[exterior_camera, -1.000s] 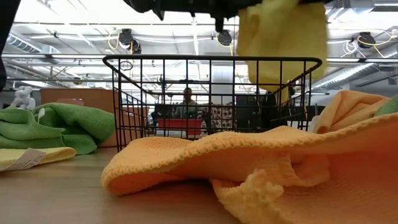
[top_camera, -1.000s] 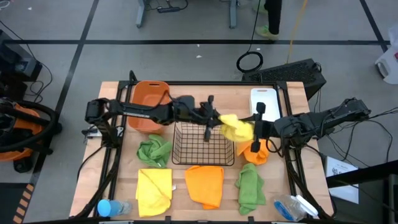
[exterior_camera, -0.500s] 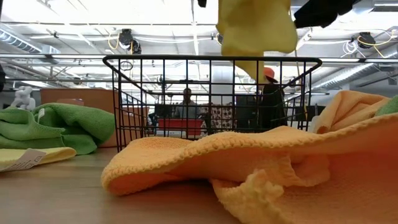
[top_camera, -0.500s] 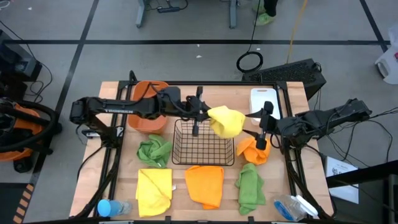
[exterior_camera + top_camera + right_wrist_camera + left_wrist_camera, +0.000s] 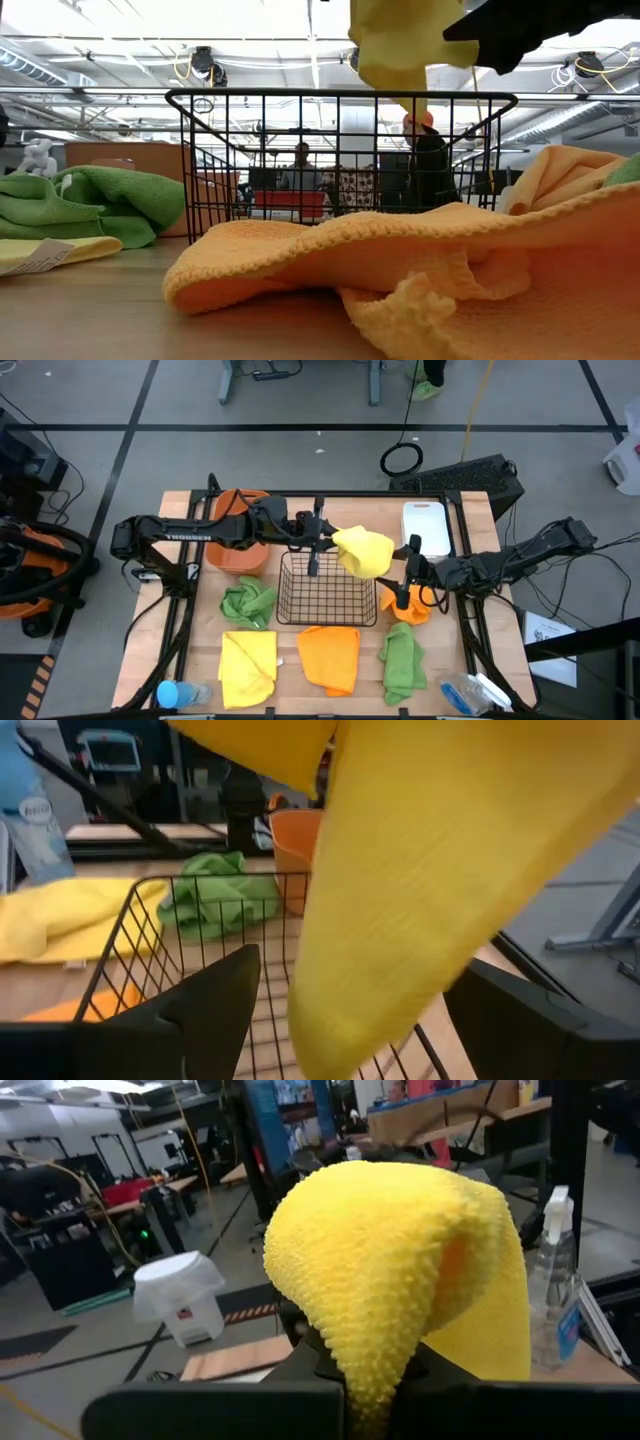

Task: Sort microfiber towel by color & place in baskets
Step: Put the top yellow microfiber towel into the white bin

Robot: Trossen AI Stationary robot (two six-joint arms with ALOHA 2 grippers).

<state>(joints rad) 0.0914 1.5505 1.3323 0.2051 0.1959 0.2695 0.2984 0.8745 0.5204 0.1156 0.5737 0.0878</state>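
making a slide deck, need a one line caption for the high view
Left gripper holds a yellow towel above the black wire basket's far right corner; right gripper hovers open over an orange towel.

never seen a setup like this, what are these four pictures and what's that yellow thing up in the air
Two robot arms work at a wooden table. One picture looks straight down, one sits at table-top level, and one comes from each arm's wrist.

The left gripper holds a yellow towel above the black wire basket. The right gripper waits open just beside it, over an orange towel.

Also on the table: an orange tub, a white bin, and green, yellow and orange towels along the front.
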